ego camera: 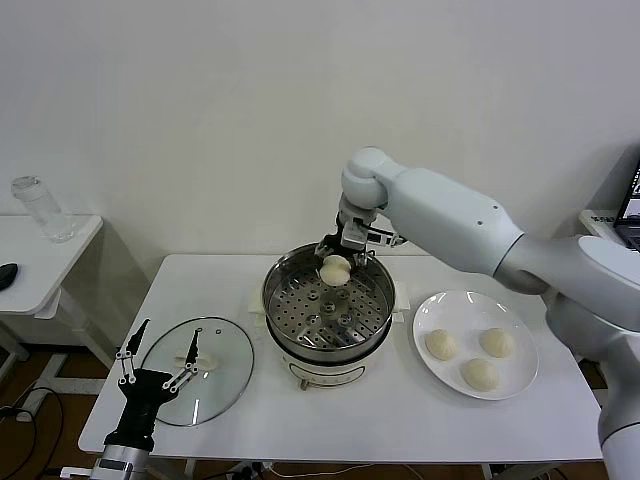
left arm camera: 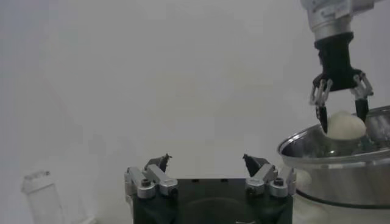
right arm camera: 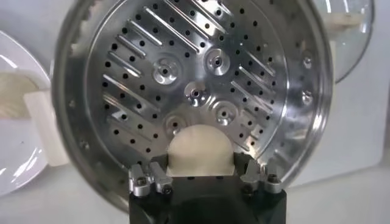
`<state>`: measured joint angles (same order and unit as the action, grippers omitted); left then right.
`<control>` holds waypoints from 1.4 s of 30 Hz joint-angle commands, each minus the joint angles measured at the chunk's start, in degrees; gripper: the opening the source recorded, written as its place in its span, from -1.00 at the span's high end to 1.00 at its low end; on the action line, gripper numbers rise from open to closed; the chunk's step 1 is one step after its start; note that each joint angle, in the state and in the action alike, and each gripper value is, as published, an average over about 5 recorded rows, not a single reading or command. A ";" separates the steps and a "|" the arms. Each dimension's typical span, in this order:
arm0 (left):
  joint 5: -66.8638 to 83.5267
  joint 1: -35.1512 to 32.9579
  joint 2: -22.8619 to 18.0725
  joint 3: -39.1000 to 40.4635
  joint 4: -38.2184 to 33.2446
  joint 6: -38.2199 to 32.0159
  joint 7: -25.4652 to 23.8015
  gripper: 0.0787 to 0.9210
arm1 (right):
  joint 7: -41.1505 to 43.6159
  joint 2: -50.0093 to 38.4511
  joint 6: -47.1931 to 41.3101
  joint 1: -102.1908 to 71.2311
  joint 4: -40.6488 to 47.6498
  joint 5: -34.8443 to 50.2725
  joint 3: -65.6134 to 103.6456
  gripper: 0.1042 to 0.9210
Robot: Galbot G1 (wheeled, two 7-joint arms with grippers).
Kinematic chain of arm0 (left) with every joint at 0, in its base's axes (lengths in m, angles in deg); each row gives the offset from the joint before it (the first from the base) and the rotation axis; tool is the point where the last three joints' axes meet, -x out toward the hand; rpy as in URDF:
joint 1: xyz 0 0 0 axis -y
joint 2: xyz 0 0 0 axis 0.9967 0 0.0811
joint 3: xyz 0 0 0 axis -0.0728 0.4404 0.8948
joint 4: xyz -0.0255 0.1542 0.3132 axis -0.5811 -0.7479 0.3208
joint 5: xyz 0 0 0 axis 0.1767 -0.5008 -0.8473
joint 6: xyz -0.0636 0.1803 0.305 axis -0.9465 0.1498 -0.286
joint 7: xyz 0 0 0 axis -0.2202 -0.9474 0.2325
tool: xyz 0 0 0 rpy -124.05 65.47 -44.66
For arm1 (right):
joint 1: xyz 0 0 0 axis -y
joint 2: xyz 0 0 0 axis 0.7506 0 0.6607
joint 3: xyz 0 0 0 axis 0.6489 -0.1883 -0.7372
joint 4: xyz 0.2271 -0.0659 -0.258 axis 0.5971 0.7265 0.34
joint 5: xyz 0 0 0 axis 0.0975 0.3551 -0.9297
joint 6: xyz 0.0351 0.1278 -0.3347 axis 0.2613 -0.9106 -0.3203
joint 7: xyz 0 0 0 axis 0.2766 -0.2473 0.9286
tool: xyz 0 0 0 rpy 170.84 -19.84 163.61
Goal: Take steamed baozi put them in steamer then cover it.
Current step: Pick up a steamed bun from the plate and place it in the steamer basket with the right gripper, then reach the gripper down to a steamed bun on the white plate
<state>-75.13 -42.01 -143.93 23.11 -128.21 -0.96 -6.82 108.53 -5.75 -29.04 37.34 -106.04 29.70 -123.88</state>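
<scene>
My right gripper (ego camera: pixel 336 262) is shut on a cream-white baozi (ego camera: pixel 335 268) and holds it above the back part of the steel steamer (ego camera: pixel 283 315). In the right wrist view the baozi (right arm camera: pixel 200 149) sits between the fingers over the empty perforated tray (right arm camera: pixel 152 79). Three more baozi (ego camera: pixel 441 345) (ego camera: pixel 496 342) (ego camera: pixel 480 373) lie on the white plate (ego camera: pixel 434 308) to the right. The glass cover (ego camera: pixel 220 385) with its white handle (ego camera: pixel 192 354) lies flat on the table at the left. My left gripper (ego camera: pixel 158 360) is open and empty at the table's front left, by the cover's edge.
The steamer stands mid-table on a white base (ego camera: pixel 325 376). A side table (ego camera: pixel 50 250) at far left holds a clear jar (ego camera: pixel 42 207) and a dark object (ego camera: pixel 6 274). In the left wrist view the right gripper (left arm camera: pixel 340 111) and the pot's rim (left arm camera: pixel 323 152) show far off.
</scene>
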 commanded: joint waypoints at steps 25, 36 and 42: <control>0.35 0.57 0.46 -0.50 -0.40 0.41 -0.01 -0.77 | 6.84 -15.41 -18.28 9.72 -8.01 22.28 0.02 -0.76; 0.17 0.38 0.31 0.51 -0.99 0.53 0.00 -0.77 | 2.91 -32.25 -40.08 11.58 -2.57 42.41 -13.03 -0.76; 0.08 0.46 0.17 0.79 -0.81 0.47 0.04 -0.77 | -3.00 -36.24 -41.62 2.97 -4.58 42.91 -15.02 -0.76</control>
<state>-74.92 -41.59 -143.72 23.59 -129.16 -0.47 -6.82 109.87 -32.28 -61.13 45.06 -110.04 63.08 -133.08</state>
